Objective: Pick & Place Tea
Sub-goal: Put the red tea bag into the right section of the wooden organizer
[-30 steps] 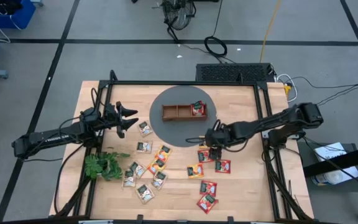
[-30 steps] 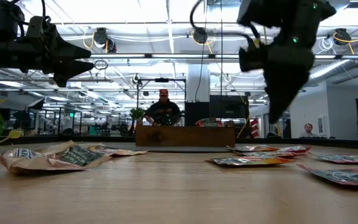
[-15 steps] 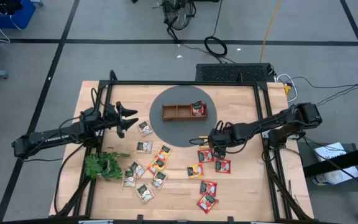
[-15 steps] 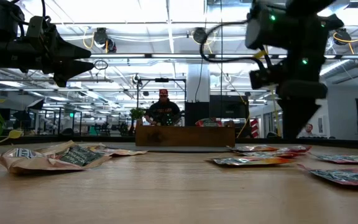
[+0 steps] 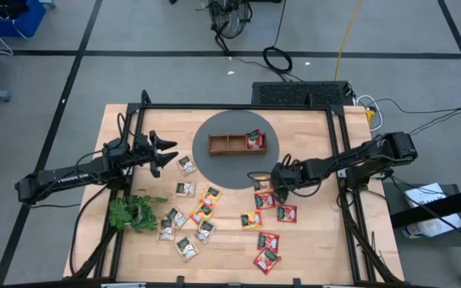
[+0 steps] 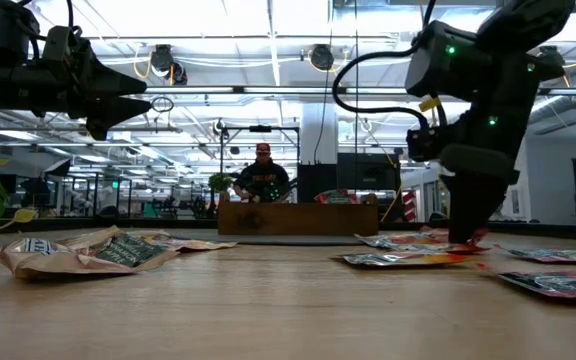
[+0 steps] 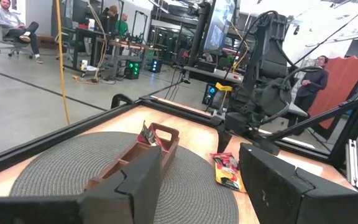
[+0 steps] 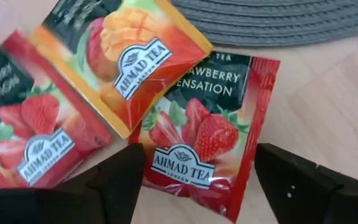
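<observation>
Small square tea sachets lie flat on the wooden table: pale green-printed ones (image 5: 184,246) and orange ones (image 5: 205,210) at the near left, red ones (image 5: 269,240) at the near right. My right gripper (image 8: 201,163) points down, open, low over a red strawberry sachet (image 8: 199,140), one finger on either side of it. That sachet's corner lies under an orange mango sachet (image 8: 126,59). My left gripper (image 5: 165,154) hangs open and level, above the table left of the mat. The brown tray (image 5: 226,145) holds a red sachet (image 5: 254,140) in its right compartment.
The tray stands on a round dark mat (image 5: 214,164). A green plant sprig (image 5: 133,213) lies at the near left. A black frame (image 5: 338,152) borders the table. People (image 6: 263,175) are in the room behind the far edge.
My right gripper has come down from well above the table to just over the red sachets off the mat's near right rim, tipping steeper and rolling a little about its own axis.
</observation>
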Motion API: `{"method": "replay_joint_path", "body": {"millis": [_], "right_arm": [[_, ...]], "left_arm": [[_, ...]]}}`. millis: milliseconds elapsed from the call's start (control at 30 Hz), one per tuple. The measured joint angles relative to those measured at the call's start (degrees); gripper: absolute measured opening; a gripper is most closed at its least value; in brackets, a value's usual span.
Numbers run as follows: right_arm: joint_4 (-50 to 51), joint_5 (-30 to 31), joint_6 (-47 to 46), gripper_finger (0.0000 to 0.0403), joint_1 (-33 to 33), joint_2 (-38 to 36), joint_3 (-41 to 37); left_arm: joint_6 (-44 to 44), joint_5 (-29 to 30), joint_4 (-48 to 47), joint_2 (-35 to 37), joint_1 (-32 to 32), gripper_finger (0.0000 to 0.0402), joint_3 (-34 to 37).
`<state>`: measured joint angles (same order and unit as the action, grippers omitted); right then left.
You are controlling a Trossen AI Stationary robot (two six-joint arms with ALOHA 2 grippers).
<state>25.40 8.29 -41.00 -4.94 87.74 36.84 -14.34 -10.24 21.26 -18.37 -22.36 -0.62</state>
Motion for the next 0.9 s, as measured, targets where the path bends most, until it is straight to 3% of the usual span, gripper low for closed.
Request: {"method": "replay_joint_path", "body": {"millis": [167, 433, 700, 900], "right_arm": [[0.21, -2.75, -5.54, 0.0204, 1.03, -0.12, -1.67], [-2.26, -8.22, -3.52, 0.0027, 1.24, -0.22, -1.92], [-2.68, -6.59, -3.33, 0.0019, 1.09, -3.39, -1.76], [-3.96, 4.27, -2.22, 0.0019, 0.90, -11.52, -1.20]], "left_arm": [[-0.01, -0.01, 0.00, 0.02, 0.01, 0.0214, -0.02], [0.00, 0.00, 0.00, 0.00, 0.02, 0.0214, 0.00], [-0.01, 0.00, 0.00, 0.00, 0.02, 0.0214, 0.00], [-0.01, 0.01, 0.00, 0.02, -0.01, 0.0214, 0.00]]}}
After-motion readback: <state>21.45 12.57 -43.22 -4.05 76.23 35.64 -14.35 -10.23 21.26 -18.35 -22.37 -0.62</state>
